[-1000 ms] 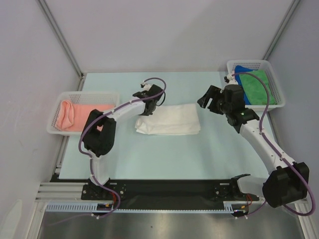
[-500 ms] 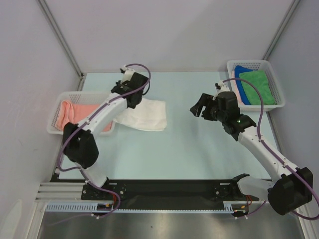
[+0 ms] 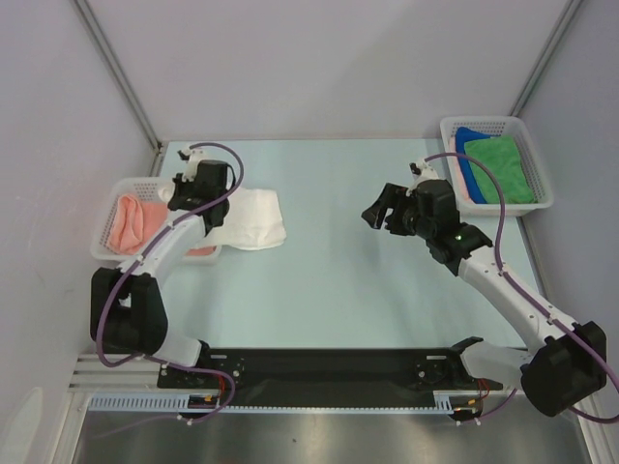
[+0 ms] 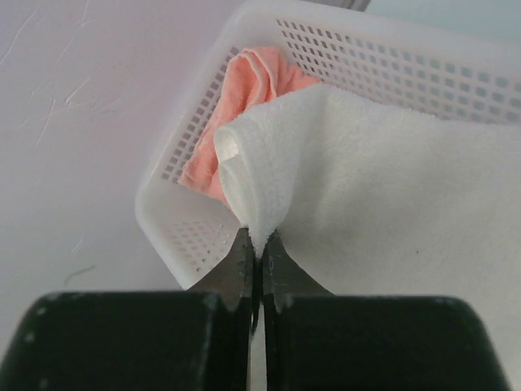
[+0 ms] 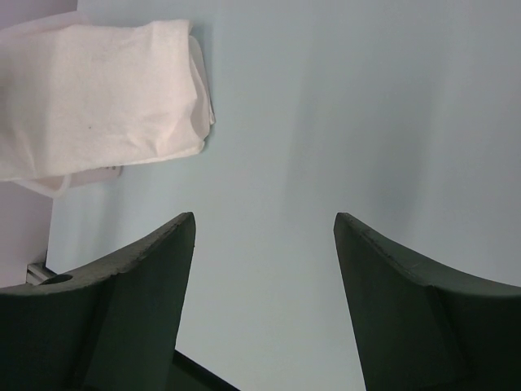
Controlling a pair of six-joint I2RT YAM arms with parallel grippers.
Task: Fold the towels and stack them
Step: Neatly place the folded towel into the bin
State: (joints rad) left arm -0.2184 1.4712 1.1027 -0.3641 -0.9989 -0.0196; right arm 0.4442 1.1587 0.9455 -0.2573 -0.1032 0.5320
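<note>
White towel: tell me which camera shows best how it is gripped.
Left wrist. There the white towel takes up the middle and right of the frame, its folded edge pinched in the shut left tool near the basket. Top external shows most of the towel, but the grip is hidden. Right wrist shows only one folded end, far off.

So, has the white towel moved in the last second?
Yes. The white towel has slid left across the table, from the centre up to the left basket, pinched in the shut left gripper.
</note>
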